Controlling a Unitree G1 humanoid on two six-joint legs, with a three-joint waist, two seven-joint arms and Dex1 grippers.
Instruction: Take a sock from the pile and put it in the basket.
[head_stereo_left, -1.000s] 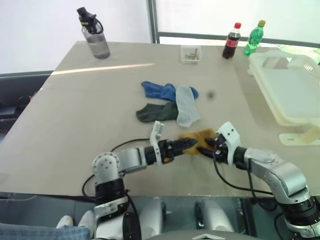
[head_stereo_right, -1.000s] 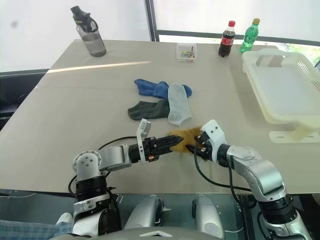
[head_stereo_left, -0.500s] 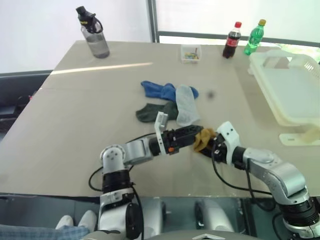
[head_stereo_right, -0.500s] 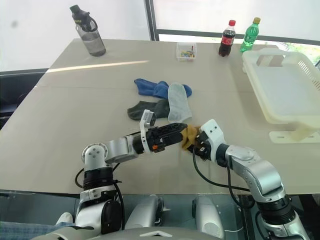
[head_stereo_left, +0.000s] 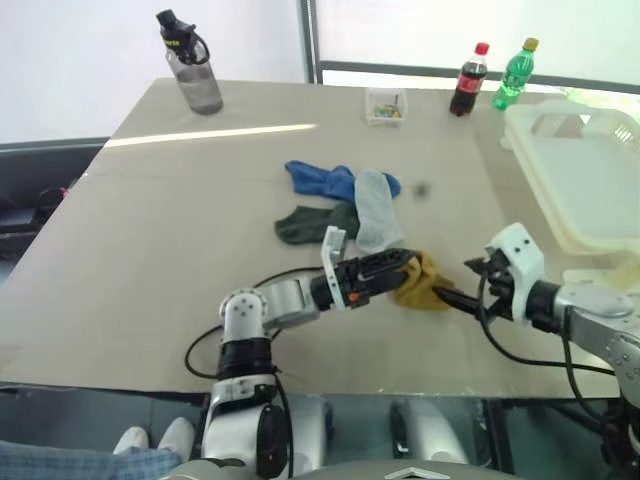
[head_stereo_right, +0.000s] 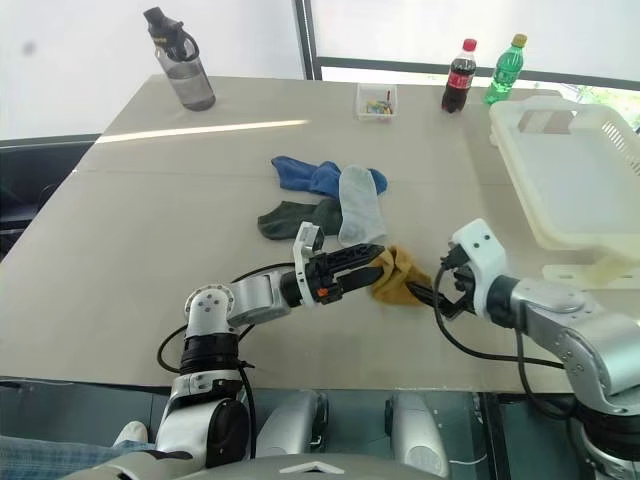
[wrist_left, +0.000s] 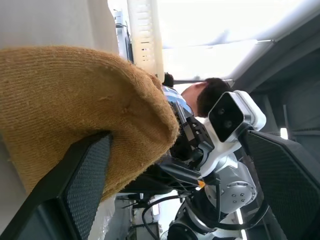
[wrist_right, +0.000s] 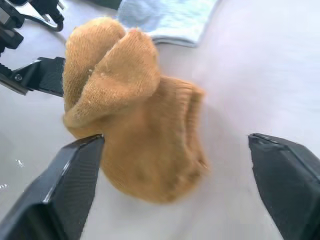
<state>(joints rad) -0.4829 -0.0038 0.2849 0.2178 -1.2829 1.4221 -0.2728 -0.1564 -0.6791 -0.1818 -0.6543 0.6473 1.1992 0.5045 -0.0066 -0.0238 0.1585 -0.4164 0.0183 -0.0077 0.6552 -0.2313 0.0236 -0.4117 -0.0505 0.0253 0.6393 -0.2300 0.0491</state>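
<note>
The sock lies bunched on the table, its edge at our left gripper, whose fingers stand wide; our right gripper gapes wide beside it. The basket holds nothing we can see.

1. Head stereo pair: high, looking forward and down over the table; near edge at bottom, far edge at top, nearly identical coverage.
2. Left wrist cam: very close on the sock, facing the right arm.
3. Right wrist cam: close, angled down; shares the sock with all views.
</note>
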